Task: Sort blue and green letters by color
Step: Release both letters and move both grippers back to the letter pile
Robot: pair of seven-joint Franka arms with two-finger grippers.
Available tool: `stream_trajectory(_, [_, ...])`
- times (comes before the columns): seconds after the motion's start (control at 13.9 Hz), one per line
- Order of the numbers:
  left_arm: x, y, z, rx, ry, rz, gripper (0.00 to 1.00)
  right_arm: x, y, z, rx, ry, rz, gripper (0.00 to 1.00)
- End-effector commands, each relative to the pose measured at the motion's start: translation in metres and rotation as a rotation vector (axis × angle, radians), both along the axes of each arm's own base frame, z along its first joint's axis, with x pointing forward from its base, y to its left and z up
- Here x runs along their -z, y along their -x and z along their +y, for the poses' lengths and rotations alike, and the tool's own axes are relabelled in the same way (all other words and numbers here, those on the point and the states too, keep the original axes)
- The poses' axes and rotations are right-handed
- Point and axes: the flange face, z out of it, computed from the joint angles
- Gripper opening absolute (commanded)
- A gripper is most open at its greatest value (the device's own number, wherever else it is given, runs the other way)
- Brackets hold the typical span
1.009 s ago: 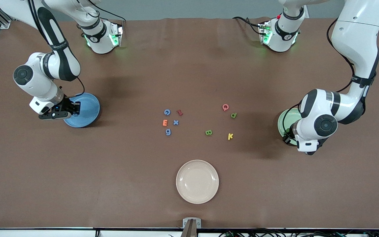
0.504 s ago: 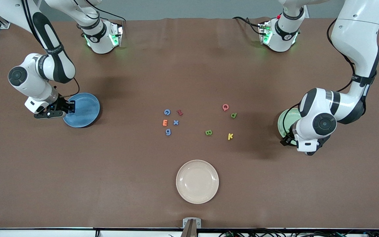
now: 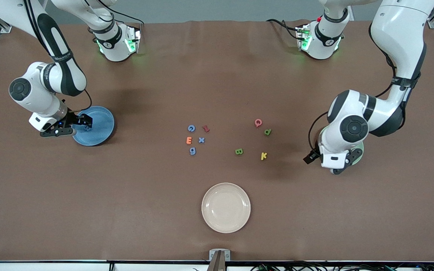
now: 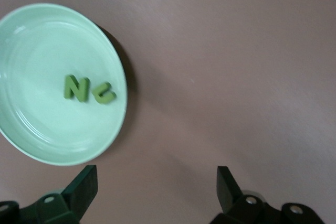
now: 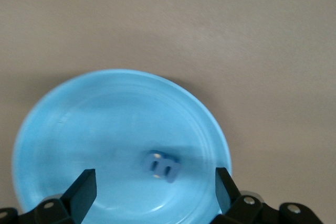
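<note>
My right gripper (image 3: pixel 82 121) (image 5: pixel 156 187) hangs open over the blue plate (image 3: pixel 102 124) (image 5: pixel 105 108), and a blue letter (image 5: pixel 163 165) lies loose in the plate under it. My left gripper (image 3: pixel 310 156) (image 4: pixel 156 184) is open over bare table just beside the green plate (image 3: pixel 359 156) (image 4: pixel 42 45), which holds a green N (image 4: pixel 76 87) and a green u (image 4: pixel 105 94). On the table's middle lie a blue G (image 3: pixel 191 128), blue x (image 3: pixel 201 140), blue g (image 3: pixel 192 151), green B (image 3: pixel 239 151) and green p (image 3: pixel 267 131).
An orange E (image 3: pixel 189 140) and a dark red piece (image 3: pixel 205 128) sit among the blue letters. A pink Q (image 3: pixel 258 122) and yellow K (image 3: pixel 263 155) lie by the green ones. A cream plate (image 3: pixel 226 207) stands nearer the front camera.
The right gripper has opened and its blue letter now lies in the blue plate. The left arm has swung off the green plate toward the middle letters, its gripper open.
</note>
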Motion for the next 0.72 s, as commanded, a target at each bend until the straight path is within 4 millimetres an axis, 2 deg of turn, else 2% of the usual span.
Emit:
stream_trajectory(0.0, [-0.003,0.014,-0.036,0.032,-0.015,-0.007,1.00,-0.047,-0.025,0.054,0.059,-0.017,0.029,1.00])
stream_trajectory(0.07, [0.000,0.020,-0.052,0.057,-0.012,-0.008,0.99,-0.060,-0.032,0.079,0.084,-0.013,0.044,1.00])
stream_trajectory(0.22, [0.011,0.029,-0.079,0.073,0.008,-0.024,0.98,-0.072,-0.037,0.134,0.136,-0.036,0.054,1.00])
stream_trajectory(0.43, [0.035,0.046,-0.127,0.031,0.047,-0.055,0.95,-0.075,-0.026,0.217,0.134,-0.060,0.044,1.00])
stream_trajectory(0.5, [0.037,0.050,-0.134,0.025,0.052,-0.060,0.95,-0.079,-0.023,0.244,0.144,-0.061,0.026,1.00])
stream_trajectory(0.65, [0.054,0.065,-0.129,0.030,0.053,-0.051,0.93,-0.079,-0.013,0.297,0.172,-0.058,-0.004,1.00])
